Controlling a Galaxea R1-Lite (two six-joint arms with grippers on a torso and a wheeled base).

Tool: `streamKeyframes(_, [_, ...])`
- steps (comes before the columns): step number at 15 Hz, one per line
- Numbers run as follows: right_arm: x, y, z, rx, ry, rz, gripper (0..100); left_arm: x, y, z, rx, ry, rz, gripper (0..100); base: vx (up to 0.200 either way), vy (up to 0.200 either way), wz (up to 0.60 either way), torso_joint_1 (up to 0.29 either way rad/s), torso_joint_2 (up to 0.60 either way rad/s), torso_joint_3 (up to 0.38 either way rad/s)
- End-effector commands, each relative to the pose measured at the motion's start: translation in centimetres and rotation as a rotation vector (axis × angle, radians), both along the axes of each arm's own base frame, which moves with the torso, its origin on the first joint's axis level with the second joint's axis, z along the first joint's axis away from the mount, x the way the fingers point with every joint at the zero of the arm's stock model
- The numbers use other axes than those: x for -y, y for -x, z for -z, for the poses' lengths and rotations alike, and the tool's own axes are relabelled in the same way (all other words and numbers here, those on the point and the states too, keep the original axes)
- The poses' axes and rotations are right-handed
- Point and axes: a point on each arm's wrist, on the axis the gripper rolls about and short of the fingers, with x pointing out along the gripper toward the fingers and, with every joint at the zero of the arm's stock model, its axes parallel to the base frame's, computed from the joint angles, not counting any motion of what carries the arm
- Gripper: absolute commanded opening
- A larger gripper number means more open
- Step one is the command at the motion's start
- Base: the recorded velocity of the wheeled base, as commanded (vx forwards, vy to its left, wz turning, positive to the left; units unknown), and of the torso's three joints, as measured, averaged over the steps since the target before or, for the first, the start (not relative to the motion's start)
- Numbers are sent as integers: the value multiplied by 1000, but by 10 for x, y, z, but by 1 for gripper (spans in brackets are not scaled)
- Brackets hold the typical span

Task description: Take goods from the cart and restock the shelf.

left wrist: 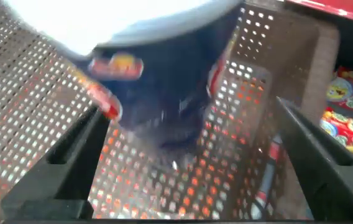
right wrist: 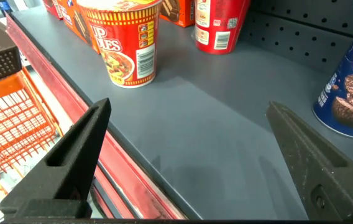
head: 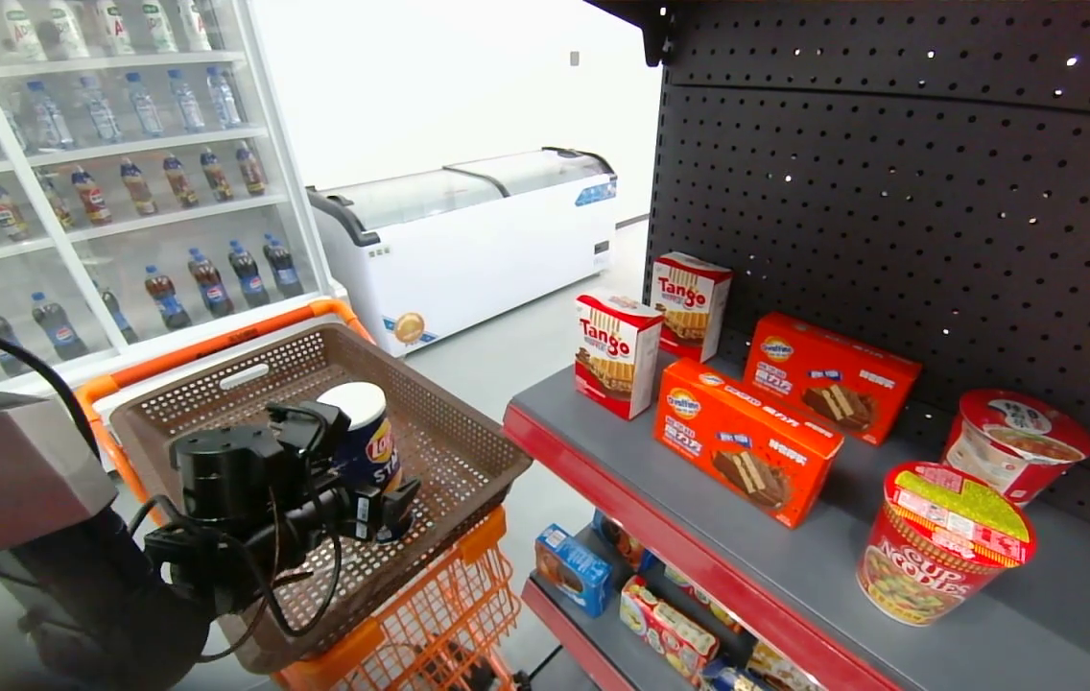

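the dark blue cylindrical chip can [head: 367,441] has a white lid and a red-and-yellow logo patch. the brown plastic basket [head: 454,422] is patterned all over with small perforations. the wire cart [head: 449,605] is orange. the grey shelf board [head: 603,441] has a red front edge, and the black metal pegboard [head: 890,192] shows a regular grid of holes. the front orange cardboard box [head: 746,441] and the rear orange cardboard box [head: 828,374] bear brown biscuit pictures. the near red noodle cup [head: 943,542] has a yellow-green lid panel. the left gripper [left wrist: 189,115] and the right gripper [right wrist: 189,109] are black.
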Motion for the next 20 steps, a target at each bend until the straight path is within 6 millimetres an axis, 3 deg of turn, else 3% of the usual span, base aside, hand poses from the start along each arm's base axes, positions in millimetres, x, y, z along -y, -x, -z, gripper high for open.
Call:
streamKeyframes(1, [0, 0, 0, -1, 0, 0, 100, 1, -10, 13, -22, -4, -2, 100, 0, 0, 0, 0, 0, 0])
streamKeyframes(5, [0, 0, 0, -1, 0, 0, 100, 2, -18, 15, -7, -29, 7, 100, 0, 0, 0, 0, 0, 0])
streamKeyframes(6, [0, 0, 0, -1, 0, 0, 100, 1, -18, 15, -7, -28, 5, 0, 0, 0, 0, 0, 0, 0])
streamKeyframes(12, [0, 0, 0, -1, 0, 0, 100, -12, -27, 4, 34, -28, -51, 0, 0, 0, 0, 0, 0, 0])
streamKeyframes(15, [0, 0, 0, -1, 0, 0, 100, -13, -31, -45, 112, -38, -54, 0, 0, 0, 0, 0, 0, 0])
streamKeyframes(16, [0, 0, 0, -1, 0, 0, 100, -14, -29, -52, 121, -55, -51, 0, 0, 0, 0, 0, 0, 0])
streamKeyframes(17, [0, 0, 0, -1, 0, 0, 100, -18, -24, -76, 118, -123, -45, 0, 0, 0, 0, 0, 0, 0])
streamKeyframes(18, [0, 0, 0, -1, 0, 0, 100, -18, -24, -76, 118, -123, -45, 0, 0, 0, 0, 0, 0, 0])
streamKeyframes(19, [0, 0, 0, -1, 0, 0, 100, -19, -11, -112, 101, -111, -47, 0, 0, 0, 0, 0, 0, 0])
streamKeyframes(20, [0, 0, 0, -1, 0, 0, 100, -20, -3, -124, 81, -98, -56, 0, 0, 0, 0, 0, 0, 0])
